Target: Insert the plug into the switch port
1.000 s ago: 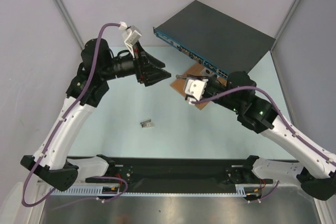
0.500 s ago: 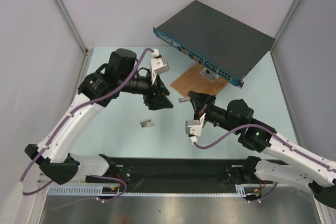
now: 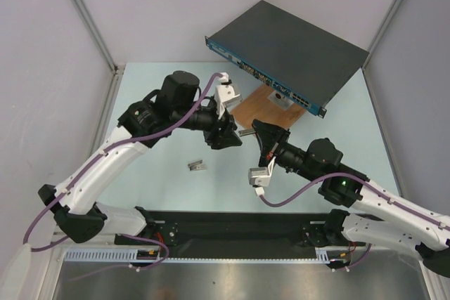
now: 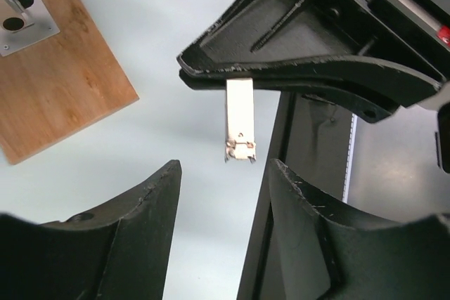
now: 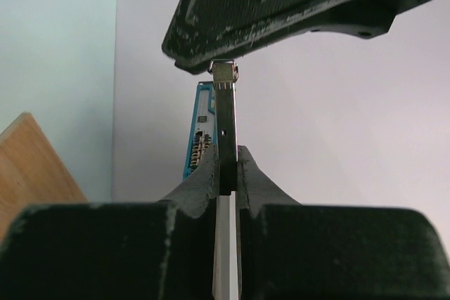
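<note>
The switch (image 3: 292, 47), a flat dark grey box with a blue port-lined front (image 5: 202, 138), lies at the back right. My right gripper (image 3: 257, 131) is shut on the plug (image 3: 246, 132), a slim silver metal piece that sticks out of its fingers to the left, over the table. The right wrist view shows the plug (image 5: 225, 128) edge-on between the closed fingers. My left gripper (image 3: 236, 140) faces it from the left, open. In the left wrist view the plug's latch end (image 4: 239, 121) hangs just beyond my left gripper (image 4: 225, 166), untouched.
A brown wooden board (image 3: 261, 109) with a small metal bracket (image 4: 21, 22) lies in front of the switch. A small metal part (image 3: 197, 166) rests on the table near the middle. Grey walls enclose the table on three sides.
My left arm swung from the back left down toward the right gripper, and its jaws narrowed a little. The right gripper drew back from the board with the plug, then held still.
</note>
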Robot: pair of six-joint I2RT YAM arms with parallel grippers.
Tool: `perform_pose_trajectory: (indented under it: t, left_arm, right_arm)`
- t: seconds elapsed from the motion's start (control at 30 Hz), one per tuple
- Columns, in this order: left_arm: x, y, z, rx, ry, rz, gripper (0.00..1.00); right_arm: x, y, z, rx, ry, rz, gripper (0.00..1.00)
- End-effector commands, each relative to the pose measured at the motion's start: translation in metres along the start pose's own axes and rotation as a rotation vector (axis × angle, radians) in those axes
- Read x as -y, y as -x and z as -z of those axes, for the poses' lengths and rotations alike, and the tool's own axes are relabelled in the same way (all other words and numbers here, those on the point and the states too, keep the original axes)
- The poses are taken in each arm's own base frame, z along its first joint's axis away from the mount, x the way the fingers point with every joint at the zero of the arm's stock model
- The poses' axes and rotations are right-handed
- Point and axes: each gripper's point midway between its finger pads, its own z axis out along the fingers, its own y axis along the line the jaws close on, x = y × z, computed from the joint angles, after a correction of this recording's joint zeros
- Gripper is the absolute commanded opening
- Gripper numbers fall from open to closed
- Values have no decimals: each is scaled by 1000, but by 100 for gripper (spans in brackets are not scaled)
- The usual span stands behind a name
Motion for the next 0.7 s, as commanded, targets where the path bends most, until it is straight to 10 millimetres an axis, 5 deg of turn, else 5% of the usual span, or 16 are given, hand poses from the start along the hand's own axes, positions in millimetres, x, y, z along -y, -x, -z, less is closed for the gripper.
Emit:
perform_pose_trajectory:
  t: [0.0, 0.3, 0.6, 0.63, 0.67]
  left_arm:
    - [1, 24, 0, 58, 11, -56, 57]
    - [8, 38, -8, 83, 0, -74, 46]
    - [7, 34, -11, 64, -3, -71, 11]
    - [8, 34, -11, 64, -3, -71, 2]
    - [7, 33, -11, 62, 1, -69, 0]
  right_arm:
    - [22, 2, 5, -1, -77, 35, 0]
    - [14, 5, 6, 12, -40, 28, 0]
    - [14, 3, 7, 2, -40, 20, 0]
    - [12, 2, 7, -5, -36, 18, 3]
    - [11, 2, 7, -6, -30, 15, 24]
